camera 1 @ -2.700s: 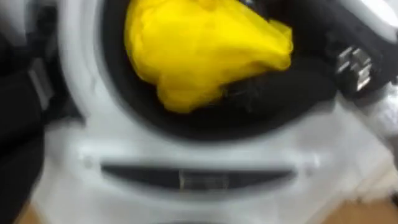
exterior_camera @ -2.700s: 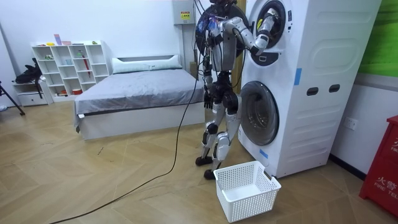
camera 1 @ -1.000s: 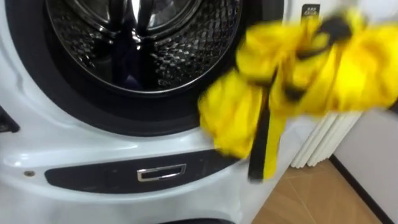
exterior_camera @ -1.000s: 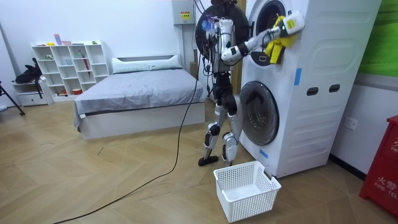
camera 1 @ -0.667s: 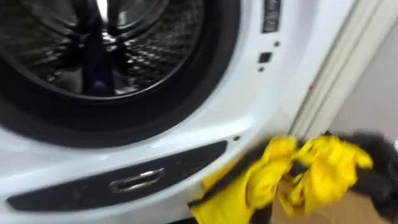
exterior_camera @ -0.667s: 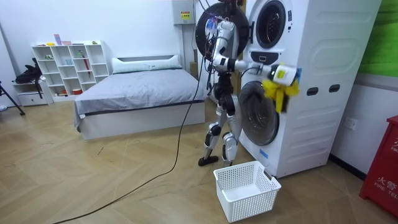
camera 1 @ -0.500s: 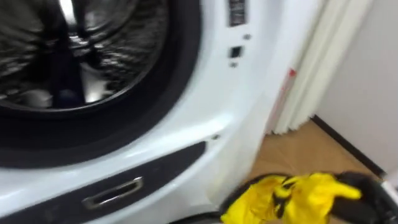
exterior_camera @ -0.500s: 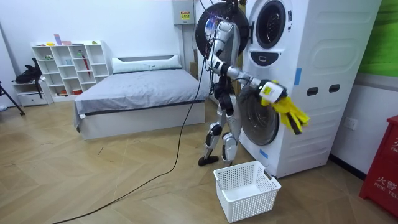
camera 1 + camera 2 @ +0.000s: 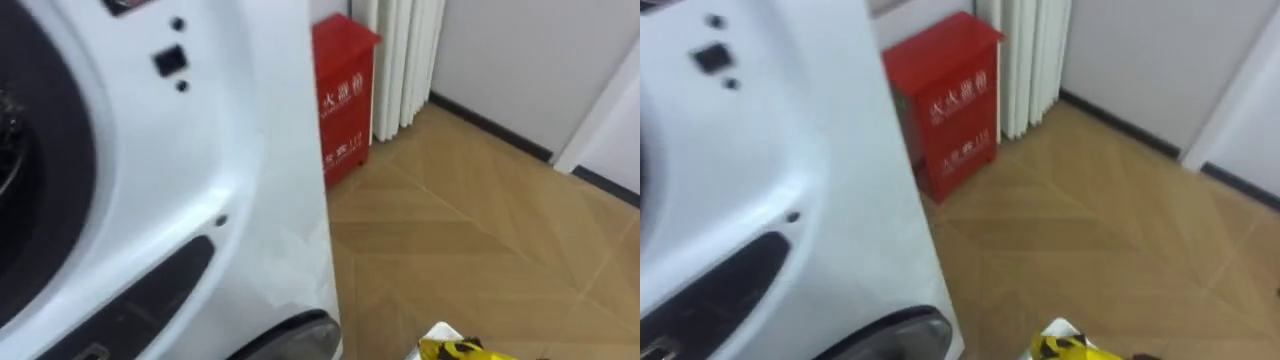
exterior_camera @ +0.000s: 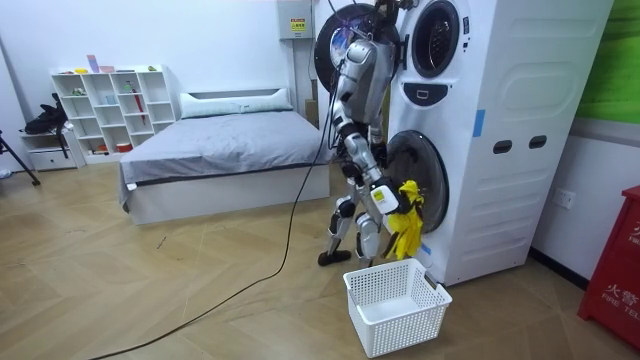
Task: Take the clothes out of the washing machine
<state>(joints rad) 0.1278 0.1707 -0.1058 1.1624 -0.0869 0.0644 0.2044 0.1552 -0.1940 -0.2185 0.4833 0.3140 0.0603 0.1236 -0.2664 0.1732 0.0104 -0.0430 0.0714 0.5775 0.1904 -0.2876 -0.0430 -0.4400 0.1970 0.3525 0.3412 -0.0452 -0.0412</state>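
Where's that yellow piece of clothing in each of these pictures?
Left eye view: the yellow garment at the bottom edge, right of centre.
Right eye view: bottom edge, right of centre.
Room view: centre, hanging above the white basket.
Shared landmark: red cabinet, room view's right edge.

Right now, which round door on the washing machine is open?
The top door, swung out toward the room view's left, leaving the drum showing. The bottom door is shut flat.
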